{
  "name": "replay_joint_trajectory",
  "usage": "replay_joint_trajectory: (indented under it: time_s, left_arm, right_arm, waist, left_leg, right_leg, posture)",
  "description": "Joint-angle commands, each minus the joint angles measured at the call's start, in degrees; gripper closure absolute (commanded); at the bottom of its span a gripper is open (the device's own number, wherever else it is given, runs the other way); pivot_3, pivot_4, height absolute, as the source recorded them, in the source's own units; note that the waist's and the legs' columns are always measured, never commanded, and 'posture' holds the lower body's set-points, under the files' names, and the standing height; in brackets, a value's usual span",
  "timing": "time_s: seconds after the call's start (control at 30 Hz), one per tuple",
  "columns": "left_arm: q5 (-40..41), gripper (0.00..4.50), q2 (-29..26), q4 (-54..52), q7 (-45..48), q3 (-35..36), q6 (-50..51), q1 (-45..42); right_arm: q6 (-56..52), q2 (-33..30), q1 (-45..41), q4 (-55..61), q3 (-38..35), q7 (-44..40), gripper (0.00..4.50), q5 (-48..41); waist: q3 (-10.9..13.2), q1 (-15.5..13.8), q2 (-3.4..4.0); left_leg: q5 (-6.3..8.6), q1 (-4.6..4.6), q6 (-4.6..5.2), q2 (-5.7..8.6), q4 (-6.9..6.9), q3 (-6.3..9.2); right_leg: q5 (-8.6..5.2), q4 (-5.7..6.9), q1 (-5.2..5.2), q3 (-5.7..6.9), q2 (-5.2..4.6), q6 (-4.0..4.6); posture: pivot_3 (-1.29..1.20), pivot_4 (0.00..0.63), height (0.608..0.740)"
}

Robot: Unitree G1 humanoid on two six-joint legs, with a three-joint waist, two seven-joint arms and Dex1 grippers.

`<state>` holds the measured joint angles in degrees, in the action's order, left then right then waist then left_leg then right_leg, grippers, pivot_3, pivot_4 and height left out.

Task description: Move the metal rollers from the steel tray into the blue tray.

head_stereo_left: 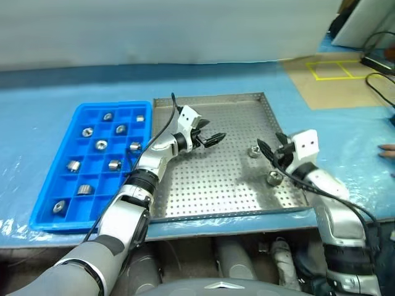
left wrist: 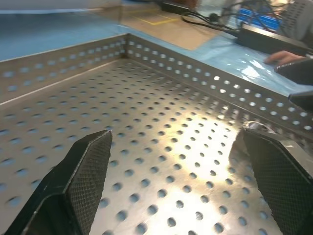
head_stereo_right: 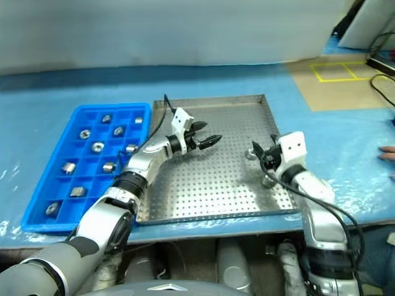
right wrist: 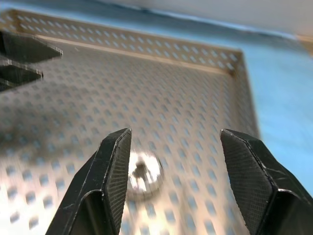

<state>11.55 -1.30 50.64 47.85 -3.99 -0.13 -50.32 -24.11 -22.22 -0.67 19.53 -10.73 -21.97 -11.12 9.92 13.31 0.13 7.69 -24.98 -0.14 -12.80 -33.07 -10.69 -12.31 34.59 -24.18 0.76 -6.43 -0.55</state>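
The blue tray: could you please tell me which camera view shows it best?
The left eye view: the whole blue tray shows, rollers in its compartments. The right eye view shows it nearly as well.

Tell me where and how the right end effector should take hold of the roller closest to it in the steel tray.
Grip the roller across its rounded outer wall, coming in low from the near right side where the right end effector already faces it, open. It lies apart from the other roller on the steel tray, so both fingers likely have room.
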Motion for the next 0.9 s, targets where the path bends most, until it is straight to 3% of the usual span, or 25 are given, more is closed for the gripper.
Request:
replay_joint_trajectory:
  time_s: [0.03, 0.3, 0.47, 0.9]
  left_arm:
    - [-0.86, 0.02, 2.16, 4.38, 2.29, 0.1, -3.86, -4.49]
    - [-5.12, 0.02, 5.75, 15.33, 0.33, -0.12, -8.2, -10.49]
    - [-9.92, 0.02, 5.51, 19.2, -7.14, -1.33, -7.17, -11.28]
    - [-10.34, 0.02, 3.73, 16.46, -10.26, 1.71, -6.91, -7.37]
  right_arm:
    - [-1.68, 0.02, 3.21, 7.54, -2.83, 2.81, 1.45, -0.17]
    - [-4.43, -0.65, 7.37, 12.13, -5.1, 5.14, 1.45, -0.12]
    - [-5.01, -0.45, 7.85, 13.34, -5.59, 5.95, 1.45, -0.48]
    - [-3.92, -1.59, 2.2, 7.64, -1.94, 3.99, 1.45, 0.03]
  waist:
    - [0.0, 2.07, 0.0]
    - [0.0, 10.65, -0.01]
    - [-0.03, 14.61, 0.03]
    - [-0.02, 15.77, 0.03]
  left_leg:
    - [0.12, -0.03, -0.08, 0.04, -0.06, -0.03]
    - [0.39, -0.2, 0.34, 0.93, -0.25, 0.0]
    - [0.5, -0.46, 0.51, 1.01, -0.25, 0.13]
    - [0.63, -0.39, 0.72, 1.2, -0.3, 0.5]
  right_leg:
    - [0.0, -0.04, 0.0, 0.06, -0.02, -0.02]
    - [-0.24, -0.28, 0.08, 0.02, -0.83, -1.26]
    - [-0.03, -0.95, 0.25, 0.21, -0.92, -1.7]
    - [0.01, -1.55, 1.05, 0.79, -1.22, -1.74]
  posture:
    - [-1.0, 0.15, 0.74]
    - [-1.06, 0.15, 0.74]
    - [-1.06, 0.15, 0.74]
    - [-0.96, 0.15, 0.74]
